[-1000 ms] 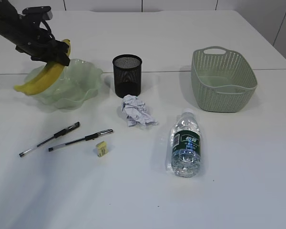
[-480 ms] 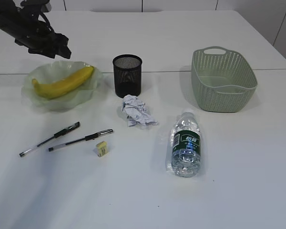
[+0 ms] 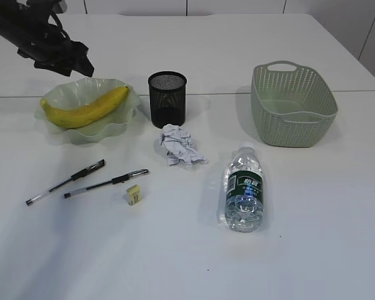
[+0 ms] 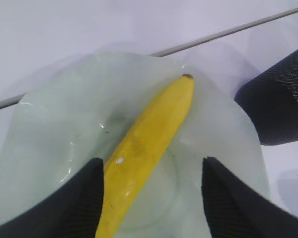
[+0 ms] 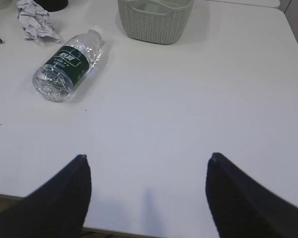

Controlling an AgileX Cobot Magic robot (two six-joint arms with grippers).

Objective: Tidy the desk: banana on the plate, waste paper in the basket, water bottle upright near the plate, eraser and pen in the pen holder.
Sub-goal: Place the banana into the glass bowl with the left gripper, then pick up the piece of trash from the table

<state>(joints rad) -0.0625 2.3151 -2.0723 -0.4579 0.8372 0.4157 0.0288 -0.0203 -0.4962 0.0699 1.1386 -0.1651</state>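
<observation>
pen holder (image 3: 167, 99) crowding plate (image 3: 122, 122), open desk (image 3: 312, 212) right

The banana (image 3: 86, 107) was yellow, the plate (image 3: 115, 127) pale translucent green, the basket (image 3: 292, 106) sage with woven-pattern sides, the pen holder (image 3: 167, 99) black mesh.

White panelled wall (image 3: 237, 6) behind, under even, soft indoor light.
</observation>
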